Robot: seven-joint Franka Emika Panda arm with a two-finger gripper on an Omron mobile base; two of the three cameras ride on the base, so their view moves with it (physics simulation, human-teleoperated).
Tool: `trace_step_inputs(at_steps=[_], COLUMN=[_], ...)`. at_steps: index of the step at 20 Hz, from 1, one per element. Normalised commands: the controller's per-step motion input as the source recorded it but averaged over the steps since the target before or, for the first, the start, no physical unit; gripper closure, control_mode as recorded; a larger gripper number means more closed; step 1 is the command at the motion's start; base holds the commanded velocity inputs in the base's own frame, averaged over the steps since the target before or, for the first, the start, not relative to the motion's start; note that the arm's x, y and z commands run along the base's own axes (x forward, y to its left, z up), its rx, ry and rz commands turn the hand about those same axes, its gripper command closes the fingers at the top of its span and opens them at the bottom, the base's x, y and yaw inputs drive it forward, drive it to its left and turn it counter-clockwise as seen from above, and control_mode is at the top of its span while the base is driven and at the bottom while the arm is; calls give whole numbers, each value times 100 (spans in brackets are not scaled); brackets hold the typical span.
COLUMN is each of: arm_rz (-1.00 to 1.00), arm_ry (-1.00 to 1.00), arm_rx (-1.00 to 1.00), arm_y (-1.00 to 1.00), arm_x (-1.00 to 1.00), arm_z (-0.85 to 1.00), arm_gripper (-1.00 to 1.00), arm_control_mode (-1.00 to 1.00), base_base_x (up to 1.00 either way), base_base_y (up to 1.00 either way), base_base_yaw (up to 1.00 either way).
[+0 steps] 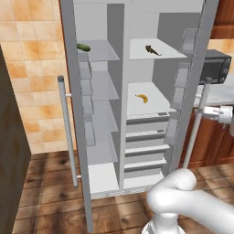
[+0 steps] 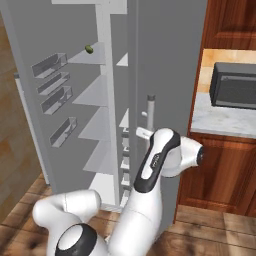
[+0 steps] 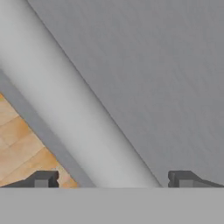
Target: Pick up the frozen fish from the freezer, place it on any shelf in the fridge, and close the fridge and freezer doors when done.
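Note:
The frozen fish (image 1: 153,50) lies on the top white shelf (image 1: 170,55) of the fridge (image 1: 151,87), whose door (image 1: 203,41) stands wide open at the right. The freezer (image 1: 98,91) at the left is also open; a green cucumber (image 1: 83,47) sits on its top glassy shelf. My gripper (image 1: 204,110) is at the fridge door's silver handle (image 1: 197,128). In the hand view the gripper (image 3: 113,179) is open, and the handle bar (image 3: 83,127) runs diagonally between the fingertips (image 3: 43,179), which stand clear of it.
A yellow banana (image 1: 141,98) lies on a lower fridge shelf above the stacked drawers (image 1: 145,146). The freezer door (image 1: 68,68) with its handle (image 1: 67,132) stands open at the left. A microwave (image 2: 235,85) sits on the counter (image 2: 220,120) to the right.

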Motion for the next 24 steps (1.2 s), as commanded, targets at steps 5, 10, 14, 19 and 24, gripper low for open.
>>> trace_step_inputs(at_steps=[5, 10, 14, 19, 24], arm_rz=[-14, -16, -19, -20, -15], arm_ry=[-6, -5, -5, -4, -2], arm_rx=[0, 0, 0, 0, 0], arm_y=[96, 51, 44, 46, 27], arm_x=[23, 36, 42, 48, 56], arm_z=[0, 0, 4, 12, 15], arm_gripper=[-100, -100, -100, -100, -100], arm_control_mode=[-100, -100, -100, -100, -100], base_base_x=[0, 0, 0, 0, 0], base_base_y=[0, 0, 0, 0, 0], base_base_yaw=[0, 0, 0, 0, 0])
